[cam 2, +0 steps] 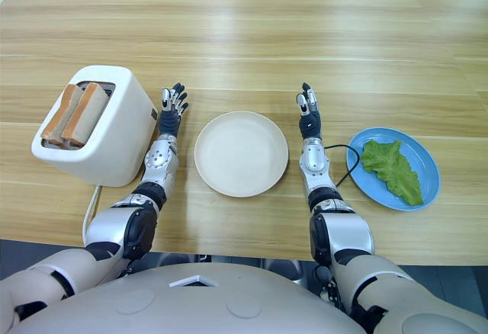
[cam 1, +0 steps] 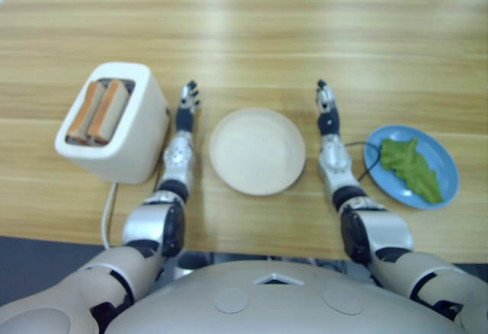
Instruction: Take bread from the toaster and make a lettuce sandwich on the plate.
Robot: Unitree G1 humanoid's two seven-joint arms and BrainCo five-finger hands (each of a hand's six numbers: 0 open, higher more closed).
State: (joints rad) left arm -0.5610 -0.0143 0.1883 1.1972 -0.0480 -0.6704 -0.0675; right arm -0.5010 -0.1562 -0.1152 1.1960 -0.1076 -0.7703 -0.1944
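A white toaster stands at the left with two slices of bread sticking up from its slots. A bare cream plate lies in the middle of the wooden table. A green lettuce leaf lies on a blue plate at the right. My left hand hovers open between the toaster and the cream plate. Open as well, my right hand hovers between the cream plate and the blue plate. Neither hand holds anything.
A white cord runs from the toaster over the table's near edge. A thin black cable curls beside the blue plate's left rim. Bare wooden tabletop stretches beyond the plates.
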